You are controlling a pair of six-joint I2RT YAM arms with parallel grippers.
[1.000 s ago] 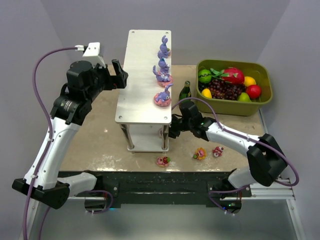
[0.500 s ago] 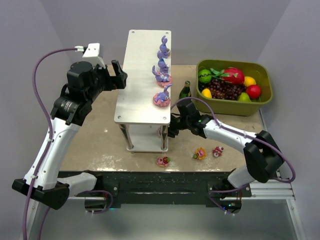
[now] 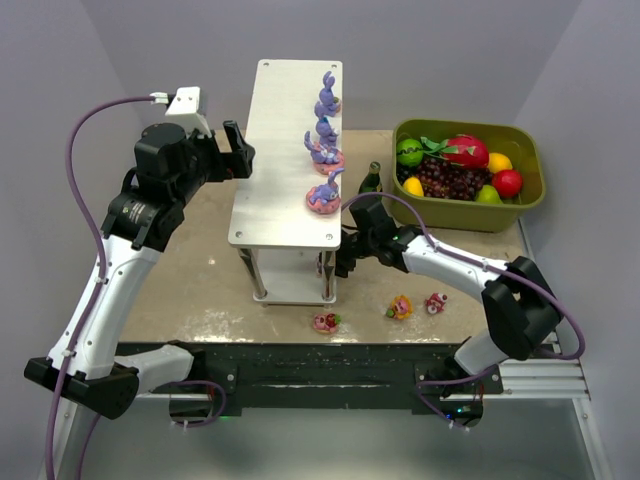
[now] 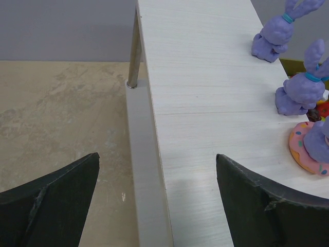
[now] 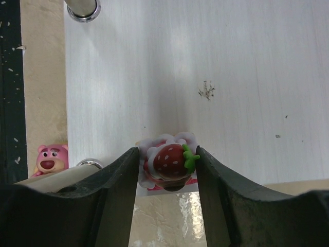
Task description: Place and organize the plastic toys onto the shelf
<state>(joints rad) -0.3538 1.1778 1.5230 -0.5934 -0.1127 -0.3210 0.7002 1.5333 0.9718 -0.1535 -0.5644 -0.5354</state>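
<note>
The shelf (image 3: 280, 150) stands mid-table with four purple bunnies along its top board's right edge (image 3: 328, 95) (image 3: 325, 145) (image 3: 325, 192). My right gripper (image 3: 340, 262) reaches under the top board and is part open around a small strawberry toy (image 5: 169, 162), which sits at the near edge of the white lower tier (image 5: 180, 67). My left gripper (image 3: 240, 150) is open and empty, hovering at the top board's left edge (image 4: 205, 103). Three of the bunnies also show in the left wrist view (image 4: 277, 33). Three small toys lie on the table in front (image 3: 326, 321) (image 3: 400, 307) (image 3: 436, 302).
An olive-green bin (image 3: 530, 200) of fruits stands at the right. A dark green bottle (image 3: 371, 180) stands between the bin and the shelf. A pink bear figurine (image 5: 50, 157) lies by the shelf's leg (image 5: 82, 7).
My right gripper has moved a little left and further in under the shelf's top board. The left arm has not moved.
</note>
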